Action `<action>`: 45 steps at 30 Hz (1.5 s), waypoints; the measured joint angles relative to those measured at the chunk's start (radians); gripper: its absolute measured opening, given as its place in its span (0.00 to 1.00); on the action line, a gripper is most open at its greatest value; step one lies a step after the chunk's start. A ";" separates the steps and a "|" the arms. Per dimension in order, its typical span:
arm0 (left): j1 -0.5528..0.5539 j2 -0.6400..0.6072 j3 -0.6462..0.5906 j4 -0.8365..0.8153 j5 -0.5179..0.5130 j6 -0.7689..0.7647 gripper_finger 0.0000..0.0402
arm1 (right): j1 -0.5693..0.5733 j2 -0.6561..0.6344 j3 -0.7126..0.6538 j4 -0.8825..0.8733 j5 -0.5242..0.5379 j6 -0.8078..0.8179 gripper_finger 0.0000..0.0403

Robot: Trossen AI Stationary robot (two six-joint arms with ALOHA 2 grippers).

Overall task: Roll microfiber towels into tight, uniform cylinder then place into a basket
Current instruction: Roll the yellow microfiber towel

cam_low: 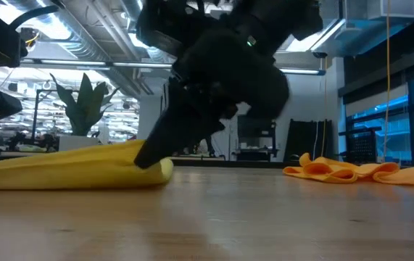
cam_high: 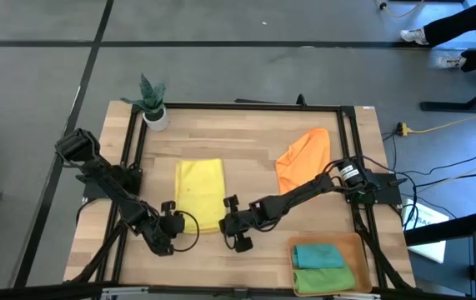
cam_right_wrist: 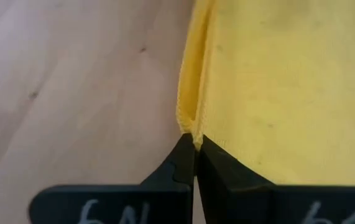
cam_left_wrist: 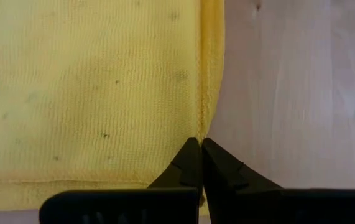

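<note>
Left gripper (cam_high: 177, 218) and right gripper (cam_high: 226, 218), each pinching a near corner of the folded yellow towel (cam_high: 199, 193) at table centre-left: roll both corners evenly, keeping tension. Nearby: potted plant (cam_high: 152, 102) far-left, orange towel (cam_high: 304, 157) crumpled right, basket (cam_high: 357, 248) near-right holding teal towel (cam_high: 318, 255) and green towel (cam_high: 323, 280); nothing obstructs.

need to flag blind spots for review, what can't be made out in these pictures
- Low view: the right gripper and arm cover the yellow towel corner; the basket is out of frame.
- High view: the left gripper is too small to show the pinch.
- Wrist views: each frame edge crops the towel.
- Basket: the teal towel and green towel roll tightness is too small.
</note>
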 joint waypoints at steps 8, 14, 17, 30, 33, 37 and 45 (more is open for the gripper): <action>0.005 0.000 0.080 -0.148 -0.018 0.000 0.00 | 0.000 0.000 0.046 -0.053 0.056 0.069 0.02; 0.021 0.000 0.178 -0.296 -0.064 -0.052 0.00 | 0.000 0.000 0.046 -0.052 0.073 0.126 0.02; 0.029 -0.001 0.197 -0.314 -0.108 -0.072 0.00 | -0.003 0.000 0.046 -0.050 0.131 0.166 0.02; 0.047 -0.002 0.198 -0.478 -0.131 -0.252 0.00 | -0.011 0.000 0.046 -0.048 0.245 0.250 0.02; 0.049 -0.002 0.198 -0.478 -0.140 -0.254 0.00 | -0.021 0.000 0.046 -0.048 0.288 0.282 0.02; 0.060 -0.002 0.198 -0.478 -0.148 -0.254 0.00 | -0.041 0.000 0.046 -0.067 0.290 0.302 0.02; 0.100 0.042 0.198 -0.482 -0.189 -0.223 0.00 | -0.057 0.000 0.035 -0.098 0.350 0.297 0.02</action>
